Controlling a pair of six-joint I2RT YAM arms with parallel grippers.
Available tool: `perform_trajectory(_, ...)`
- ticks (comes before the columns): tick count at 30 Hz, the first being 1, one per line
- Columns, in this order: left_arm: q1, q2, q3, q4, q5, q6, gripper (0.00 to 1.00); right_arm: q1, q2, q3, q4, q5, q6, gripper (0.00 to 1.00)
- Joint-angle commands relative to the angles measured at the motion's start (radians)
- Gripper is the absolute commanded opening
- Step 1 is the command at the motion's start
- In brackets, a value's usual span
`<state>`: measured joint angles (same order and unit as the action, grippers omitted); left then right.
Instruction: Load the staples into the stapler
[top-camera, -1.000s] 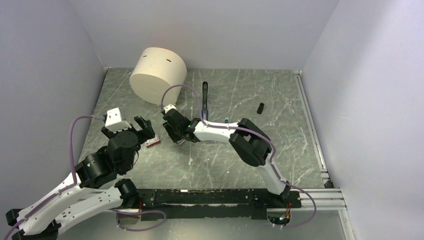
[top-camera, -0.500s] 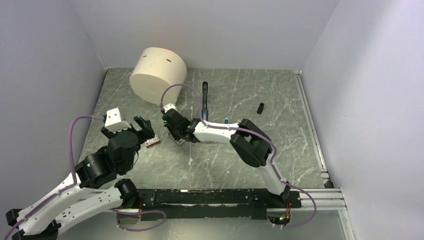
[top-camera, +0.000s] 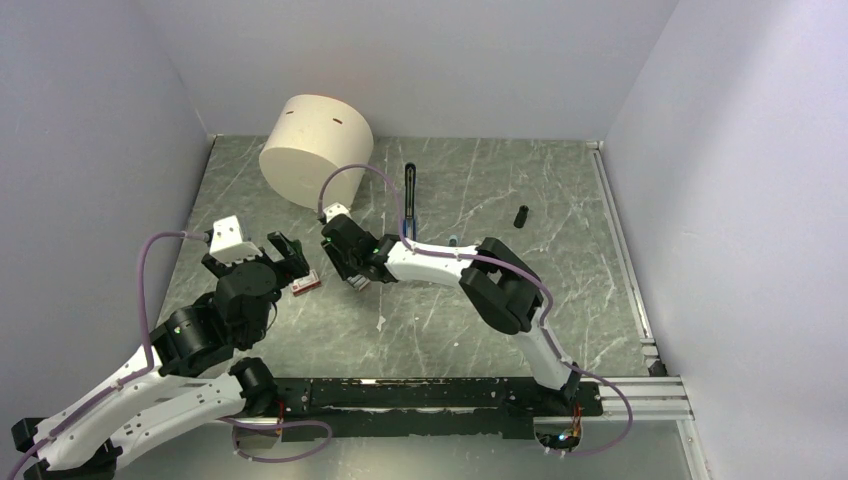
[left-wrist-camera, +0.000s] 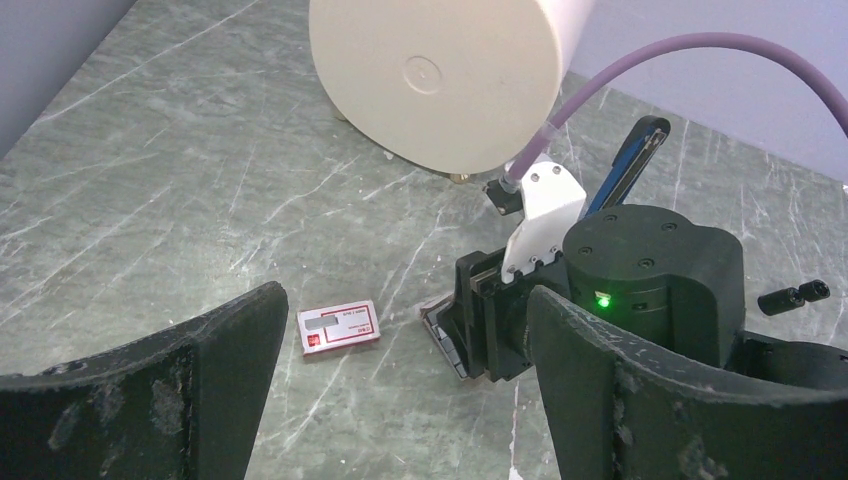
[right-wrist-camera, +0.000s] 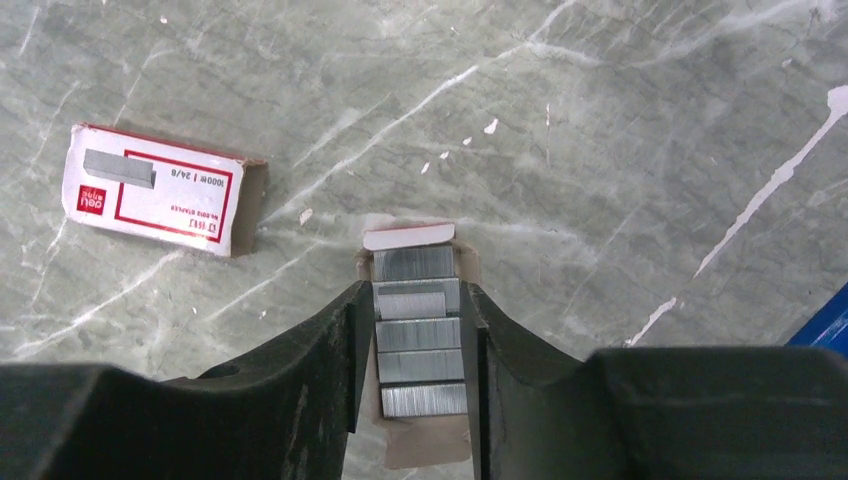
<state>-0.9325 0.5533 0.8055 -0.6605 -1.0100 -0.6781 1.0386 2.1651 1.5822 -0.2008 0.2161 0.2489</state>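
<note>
Since a second ago the right arm (top-camera: 440, 262) has been shifted slightly toward the far left, while the left arm (top-camera: 190, 340) has been left where it was. The right jaws are set narrow, their black fingers (right-wrist-camera: 310, 370) laid close along both sides of the staples (right-wrist-camera: 415, 335); whether the strips are actually pinched cannot be told. The staples are seen as a short row of silver strips in an opened cardboard tray (right-wrist-camera: 425, 450), lying flat on the desk (top-camera: 560, 190) near the red-and-white box (right-wrist-camera: 155, 190). The left jaws are held wide, with nothing between them, above the desk near that box. The stapler (top-camera: 409, 195) is found farther back on the desk, apart from the staples and beyond the right wrist. A cream cylinder (top-camera: 315, 150) is seen at the far left, and a small black cylinder (top-camera: 521, 216) lies toward the right.
</note>
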Motion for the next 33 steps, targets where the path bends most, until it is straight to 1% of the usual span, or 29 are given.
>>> perform_trajectory(1,-0.003,0.002,0.028,-0.006,-0.027,-0.006,0.94,0.007,0.036,0.041,-0.006,-0.004,-0.003,0.43)
perform_trajectory(7,-0.003,0.008,0.032,-0.013,-0.03,-0.01,0.94,0.009,0.061,0.063,-0.023,0.0,-0.003,0.44)
perform_trajectory(13,-0.003,0.003,0.029,-0.008,-0.029,-0.006,0.94,0.011,0.054,0.05,-0.025,0.011,-0.006,0.43)
perform_trajectory(27,-0.003,0.007,0.029,-0.01,-0.03,-0.009,0.94,0.018,0.068,0.047,-0.035,0.012,-0.023,0.44)
perform_trajectory(33,-0.002,0.008,0.029,-0.011,-0.029,-0.011,0.94,0.017,0.076,0.052,-0.036,0.026,-0.018,0.39)
